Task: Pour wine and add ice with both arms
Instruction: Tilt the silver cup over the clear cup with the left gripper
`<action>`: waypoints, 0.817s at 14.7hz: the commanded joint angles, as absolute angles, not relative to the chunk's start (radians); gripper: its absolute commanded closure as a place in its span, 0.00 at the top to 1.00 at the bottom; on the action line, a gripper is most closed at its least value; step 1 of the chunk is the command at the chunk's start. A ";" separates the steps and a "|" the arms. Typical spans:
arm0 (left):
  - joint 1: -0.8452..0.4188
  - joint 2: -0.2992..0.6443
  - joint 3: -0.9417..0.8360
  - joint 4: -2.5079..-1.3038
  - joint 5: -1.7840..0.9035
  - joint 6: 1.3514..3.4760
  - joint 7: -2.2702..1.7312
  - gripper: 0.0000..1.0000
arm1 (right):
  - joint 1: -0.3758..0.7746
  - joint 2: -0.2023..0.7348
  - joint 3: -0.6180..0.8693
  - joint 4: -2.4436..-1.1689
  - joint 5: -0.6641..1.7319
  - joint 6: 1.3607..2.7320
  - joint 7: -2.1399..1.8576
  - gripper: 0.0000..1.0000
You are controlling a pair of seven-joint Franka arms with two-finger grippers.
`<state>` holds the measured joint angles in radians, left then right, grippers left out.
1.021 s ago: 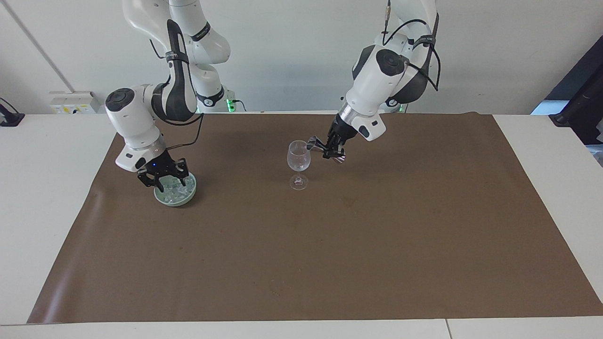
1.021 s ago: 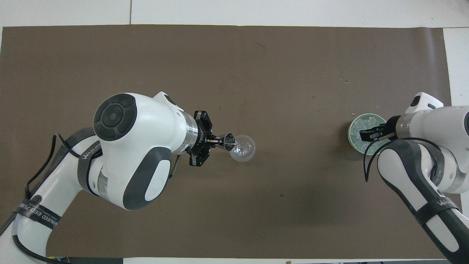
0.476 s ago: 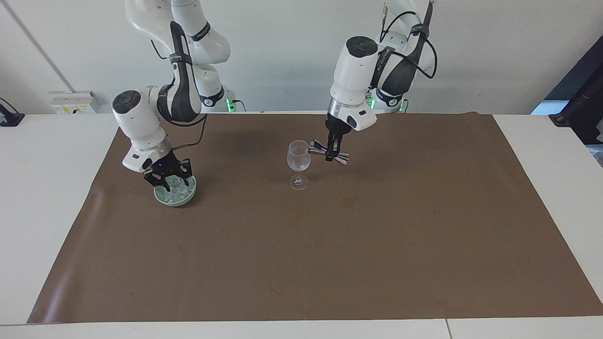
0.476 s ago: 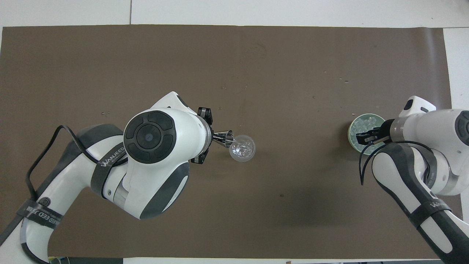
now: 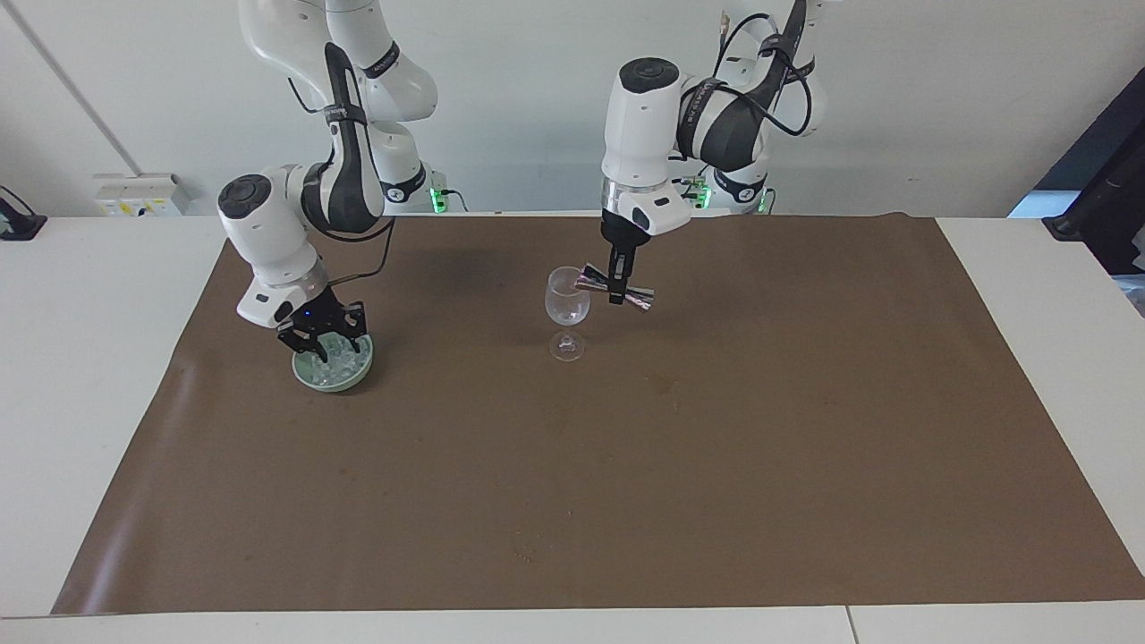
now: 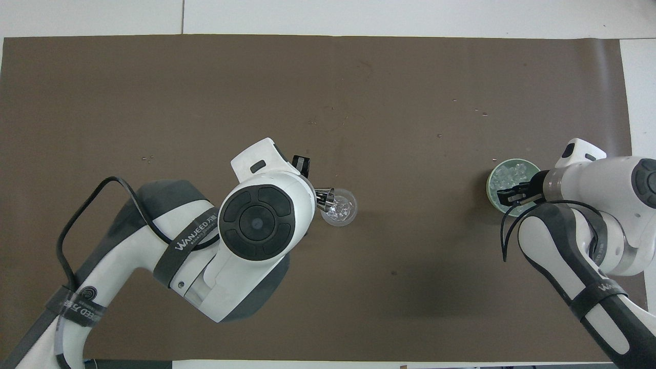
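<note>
A clear wine glass (image 5: 567,309) (image 6: 342,209) stands upright mid-mat with glittering clear contents low in its bowl. No coloured wine can be made out. My left gripper (image 5: 615,291) hangs beside the glass, pointing straight down, shut on the waist of a metal jigger (image 5: 637,298) (image 6: 324,198). The jigger lies nearly level with one mouth at the glass's rim. A pale green bowl (image 5: 335,385) (image 6: 489,184) at the right arm's end holds the ice (image 5: 342,360) (image 6: 510,174). My right gripper (image 5: 320,344) (image 6: 512,197) is down in the bowl among the chunks.
A brown mat (image 5: 626,492) covers most of the white table (image 5: 89,358). A few tiny specks lie on the mat farther from the robots than the glass and bowl. The left arm's wrist hides its gripper in the overhead view.
The left arm's wrist has swung upright and toward the right arm's end, keeping the jigger's mouth at the glass rim. The right gripper has shifted slightly within the ice bowl.
</note>
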<state>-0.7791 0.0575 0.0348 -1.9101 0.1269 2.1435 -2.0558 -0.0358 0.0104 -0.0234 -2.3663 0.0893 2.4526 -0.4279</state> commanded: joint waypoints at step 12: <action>-0.897 0.044 0.041 -1.888 0.356 2.023 -2.164 0.00 | -0.063 -0.012 -0.023 -2.408 0.109 2.474 -0.492 0.51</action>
<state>-0.8761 0.0551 0.0321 -1.8980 0.3251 2.0606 -2.1454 -0.0501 0.0090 -0.0297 -2.3830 0.0894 2.4535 -0.4595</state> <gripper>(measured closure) 0.789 0.485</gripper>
